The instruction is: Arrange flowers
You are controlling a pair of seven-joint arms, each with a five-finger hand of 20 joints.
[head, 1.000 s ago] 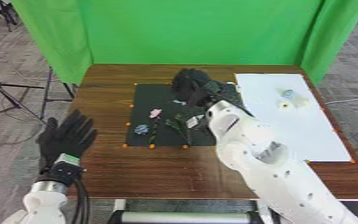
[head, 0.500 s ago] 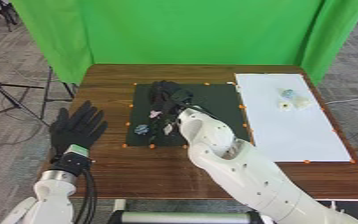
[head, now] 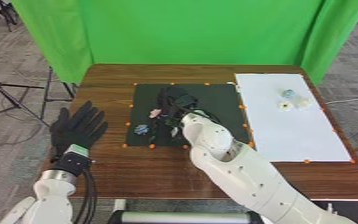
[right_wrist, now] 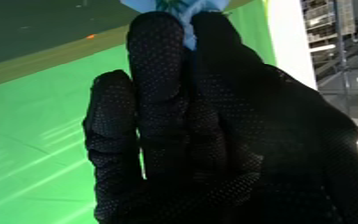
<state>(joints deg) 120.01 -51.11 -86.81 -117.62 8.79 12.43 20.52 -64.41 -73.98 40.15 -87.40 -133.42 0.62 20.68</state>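
Note:
Over the dark mat [head: 220, 95], my right hand [head: 174, 97] hides part of the flowers under it. In the right wrist view, a light blue flower [right_wrist: 190, 6] sits at the tips of my right hand [right_wrist: 171, 100], with its lower part pinched between them. A pink flower [head: 155, 113] lies just beside this hand, and a blue-grey flower [head: 141, 129] lies nearer the mat's front left. On the white board [head: 286, 135] at the right are a light blue flower [head: 288, 93] and two pale flowers. My left hand [head: 78, 127] is open at the table's left edge.
Orange markers line the mat and the board. The brown wooden table [head: 140, 175] reaches in front of both. A green curtain [head: 193, 32] hangs behind the far edge, and my right forearm crosses the table's front right part.
My right hand has come down closer to the mat and moved a little to the left. My left hand has shifted slightly right.

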